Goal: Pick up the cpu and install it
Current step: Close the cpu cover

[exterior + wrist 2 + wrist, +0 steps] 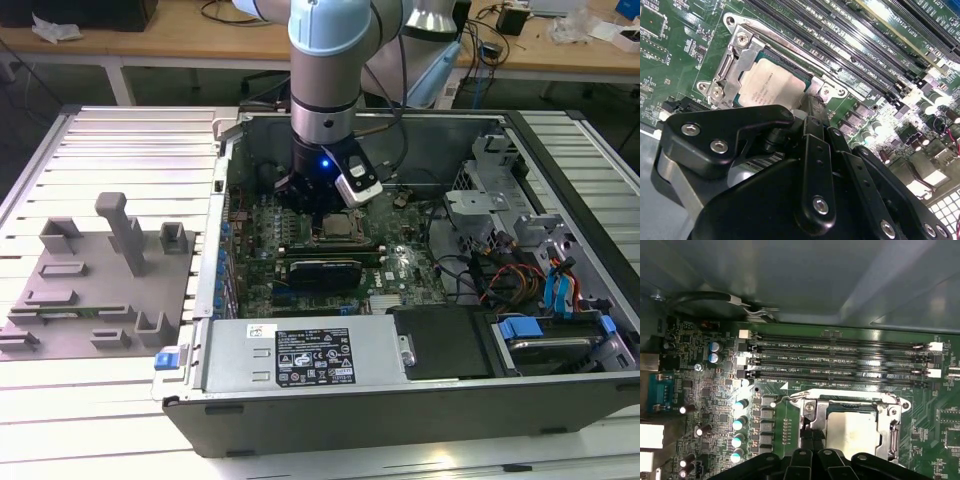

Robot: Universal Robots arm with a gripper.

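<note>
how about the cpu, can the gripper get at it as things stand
Probably yes: the gripper hangs right over the cpu, which lies in the socket with its top bare. The open case leaves the way from above free.

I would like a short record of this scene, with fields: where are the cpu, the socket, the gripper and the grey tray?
cpu: lying flat inside the socket, metal top up
socket: on the green board inside the open computer case
gripper: low over the socket, at one edge of the cpu
grey tray: outside the case, on the exterior view's left
</note>
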